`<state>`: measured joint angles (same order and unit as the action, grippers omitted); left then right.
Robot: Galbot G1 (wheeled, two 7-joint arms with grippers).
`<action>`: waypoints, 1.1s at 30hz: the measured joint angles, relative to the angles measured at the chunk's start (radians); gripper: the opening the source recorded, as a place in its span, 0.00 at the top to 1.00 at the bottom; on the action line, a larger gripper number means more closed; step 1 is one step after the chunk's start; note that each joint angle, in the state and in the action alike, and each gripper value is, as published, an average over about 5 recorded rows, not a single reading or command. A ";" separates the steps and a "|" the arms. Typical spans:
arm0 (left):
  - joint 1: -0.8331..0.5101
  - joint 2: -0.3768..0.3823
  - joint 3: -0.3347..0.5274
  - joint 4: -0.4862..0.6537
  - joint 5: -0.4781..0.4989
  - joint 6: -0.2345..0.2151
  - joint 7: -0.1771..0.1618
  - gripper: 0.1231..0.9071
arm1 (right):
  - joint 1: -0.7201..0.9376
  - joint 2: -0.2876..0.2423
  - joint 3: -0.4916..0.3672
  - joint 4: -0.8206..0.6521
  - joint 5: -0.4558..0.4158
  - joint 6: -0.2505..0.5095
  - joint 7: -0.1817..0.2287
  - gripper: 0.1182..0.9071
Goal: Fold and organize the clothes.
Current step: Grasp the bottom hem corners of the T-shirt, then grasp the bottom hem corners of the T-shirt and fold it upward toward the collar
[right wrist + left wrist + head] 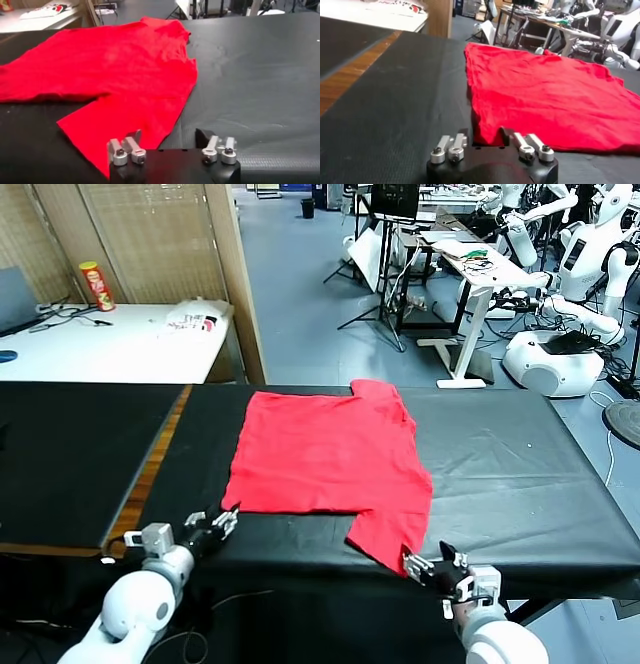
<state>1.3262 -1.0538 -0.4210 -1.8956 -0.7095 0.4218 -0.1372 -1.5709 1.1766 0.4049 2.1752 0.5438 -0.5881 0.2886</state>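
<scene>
The red T-shirt [325,454] lies plain side up on the black table [520,474], partly folded, with one sleeve or flap reaching toward the front edge. My left gripper [222,524] is open at the shirt's near left corner. In the left wrist view that corner of the shirt [540,95] lies between the fingers of the left gripper [485,136]. My right gripper [430,564] is open at the tip of the near right flap. In the right wrist view the right gripper [169,135] straddles the edge of the shirt [115,75]. No print or tag shows.
A wooden strip [150,464] separates the black table from a second black surface at the left. A white table [110,349] with a chips can [97,285] stands behind. Other robots [590,264] and stands are at the back right.
</scene>
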 joint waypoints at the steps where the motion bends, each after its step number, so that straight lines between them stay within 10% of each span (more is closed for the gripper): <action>1: 0.005 -0.001 0.000 -0.006 0.001 0.000 0.000 0.96 | -0.004 -0.001 0.005 0.003 0.001 0.001 -0.001 0.99; 17: 0.134 0.004 -0.040 -0.174 0.004 0.001 -0.036 1.00 | -0.105 -0.043 0.116 0.133 0.019 0.065 -0.015 0.99; 33: 0.022 -0.081 -0.016 -0.161 0.044 -0.079 -0.045 1.00 | 0.274 -0.139 0.005 -0.213 -0.007 0.297 -0.118 0.99</action>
<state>1.3480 -1.1348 -0.4370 -2.0561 -0.6651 0.3427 -0.1827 -1.2965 1.0373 0.4096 1.9618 0.5365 -0.2915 0.1708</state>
